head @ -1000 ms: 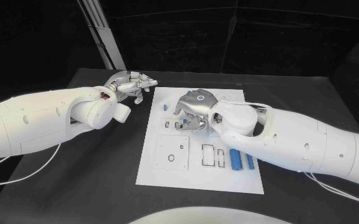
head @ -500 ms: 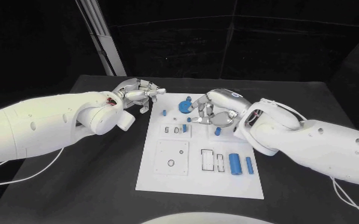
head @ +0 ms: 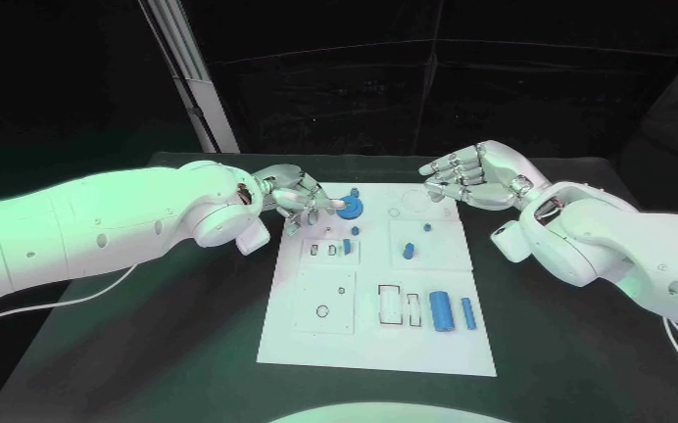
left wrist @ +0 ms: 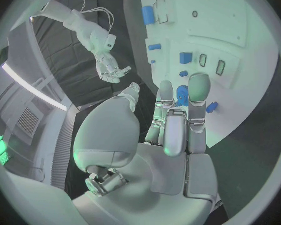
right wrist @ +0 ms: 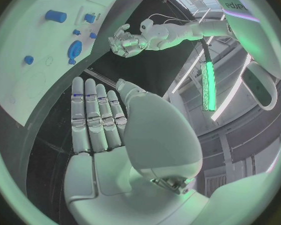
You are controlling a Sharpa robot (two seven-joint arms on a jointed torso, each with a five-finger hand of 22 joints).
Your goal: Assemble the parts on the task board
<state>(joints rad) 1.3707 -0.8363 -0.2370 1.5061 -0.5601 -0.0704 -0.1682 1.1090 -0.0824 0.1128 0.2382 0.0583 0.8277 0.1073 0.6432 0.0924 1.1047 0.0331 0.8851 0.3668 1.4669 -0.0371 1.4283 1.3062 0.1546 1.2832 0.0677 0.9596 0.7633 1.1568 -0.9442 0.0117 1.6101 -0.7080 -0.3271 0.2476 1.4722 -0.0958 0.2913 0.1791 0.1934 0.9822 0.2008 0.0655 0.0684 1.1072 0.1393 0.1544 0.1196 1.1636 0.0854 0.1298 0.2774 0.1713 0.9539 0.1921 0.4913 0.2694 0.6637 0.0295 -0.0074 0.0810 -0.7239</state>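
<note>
- Head view: right hand [head: 478,176] has pulled off the task board [head: 379,337] and now hangs raised over the board's far right corner, fingers loosely spread, holding nothing. A second ago it was low over the board's far-middle area, covering the parts there.
- With that hand gone, the round blue part [head: 348,209] sits exposed on the far part of the board, and a short blue peg [head: 409,250] lies just right of centre; neither is touched by the right hand.
- Left hand [head: 294,194] has come in from the table off the board's far left corner to the board's far left edge; its fingers [head: 314,206] reach toward the round blue part, tips just beside it. Contact: cannot tell.
- Left wrist view: left hand's fingers [left wrist: 198,87] stretch out fairly straight over the board, round blue part [left wrist: 183,95] peeking between them. No grasp visible, so fingers read as apart and empty.
- Right wrist view: right hand [right wrist: 100,130] flat, fingers side by side, nothing in the palm; the board [right wrist: 28,85] is well apart from it.
- Two long blue cylinders [head: 442,307] lie untouched at the near right of the board, beside the rectangular slots [head: 392,304].
- Judgement: looks like a handover of work. The right hand has finished or given up its turn at the round part and the left is moving in. Most parts still loose, task early.
</note>
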